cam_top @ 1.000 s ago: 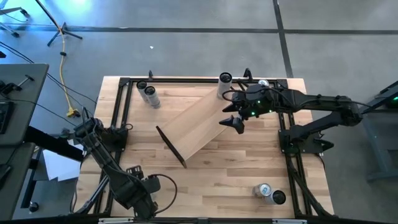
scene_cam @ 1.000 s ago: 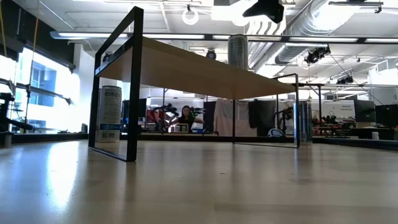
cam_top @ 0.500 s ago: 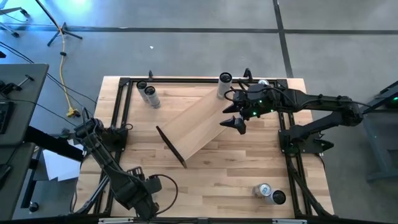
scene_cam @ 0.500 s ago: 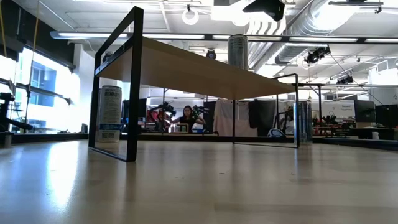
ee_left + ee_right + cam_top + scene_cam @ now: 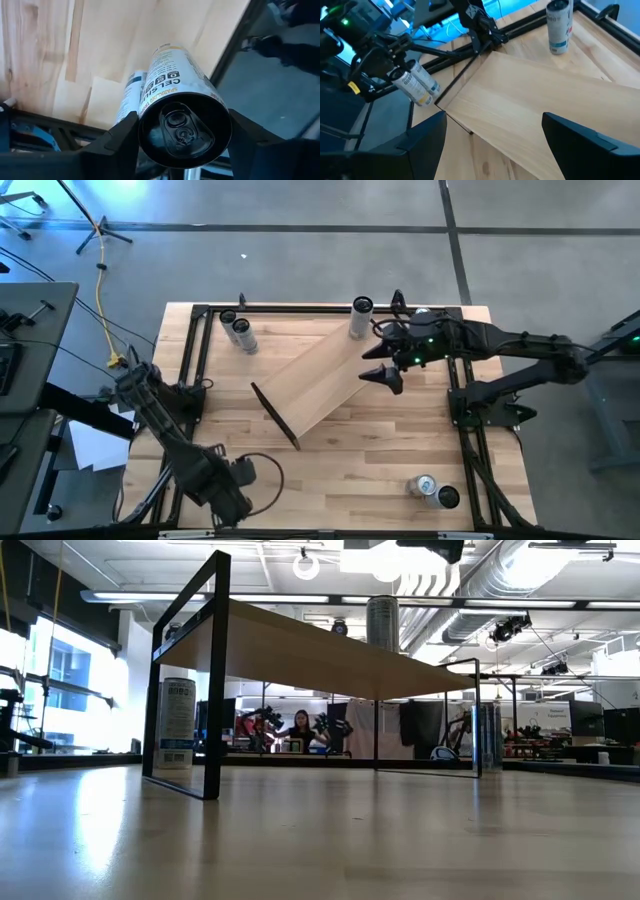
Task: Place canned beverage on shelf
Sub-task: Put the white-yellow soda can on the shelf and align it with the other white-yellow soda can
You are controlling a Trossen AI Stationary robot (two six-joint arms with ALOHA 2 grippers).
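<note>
Left gripper (image 5: 182, 150) clamps a can (image 5: 182, 120) between its fingers (image 5: 112, 150), down at my near-left table corner. Farther out, my right gripper (image 5: 385, 370) hangs spread and empty above the shelf's (image 5: 320, 375) far end. Beyond it a second can (image 5: 359, 318) stands upright on that shelf end.
</note>
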